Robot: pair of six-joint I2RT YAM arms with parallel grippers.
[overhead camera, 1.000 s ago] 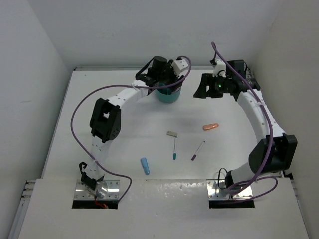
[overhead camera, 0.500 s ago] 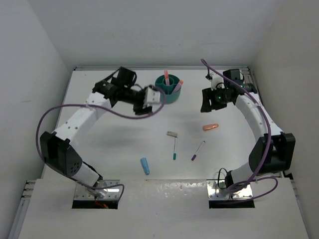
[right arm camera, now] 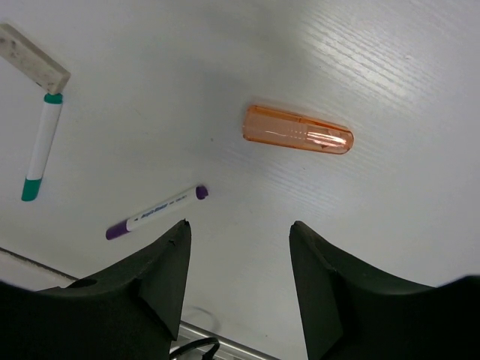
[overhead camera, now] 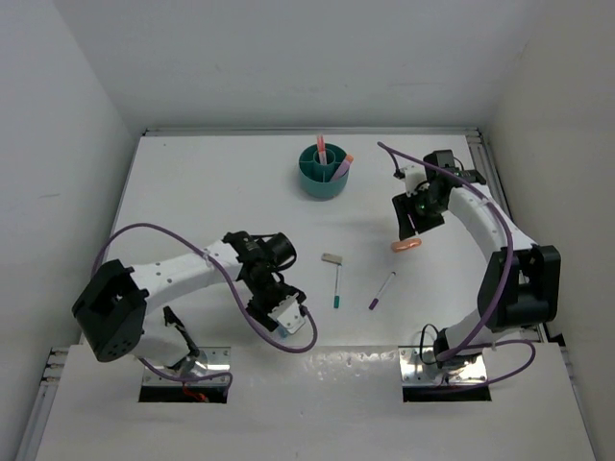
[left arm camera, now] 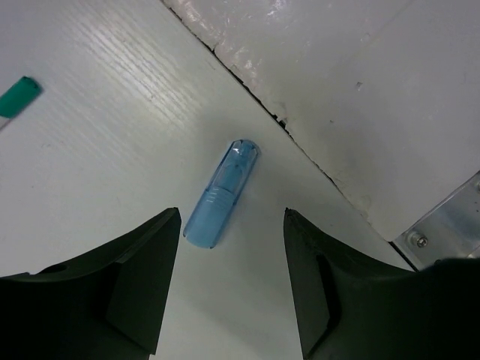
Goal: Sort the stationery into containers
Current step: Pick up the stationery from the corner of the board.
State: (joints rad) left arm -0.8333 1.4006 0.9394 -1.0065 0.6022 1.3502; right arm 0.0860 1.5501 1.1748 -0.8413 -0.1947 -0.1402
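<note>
The teal cup (overhead camera: pixel 323 179) stands at the back centre with a pink pen (overhead camera: pixel 321 145) and another small item upright in it. A blue cylinder (left arm camera: pixel 221 194) lies on the table just ahead of my left gripper (left arm camera: pixel 232 214), which is open and empty and hovers low near the front (overhead camera: pixel 279 305). An orange cylinder (right arm camera: pixel 298 129) lies beyond my right gripper (right arm camera: pixel 238 223), also open and empty, at the right (overhead camera: pixel 413 223). In the middle lie a grey-beige block (overhead camera: pixel 332 258), a teal-ended pen (overhead camera: pixel 337 286) and a purple-ended pen (overhead camera: pixel 381 290).
A seam (left arm camera: pixel 300 142) runs just past the blue cylinder, where the table meets the front plate, with a metal bracket (left arm camera: pixel 442 221) on it. White walls close in the table at the left, back and right.
My left arm has swung from the cup at the back down to the front, over the blue cylinder. My right gripper has moved nearer and lower, close to the orange cylinder.
</note>
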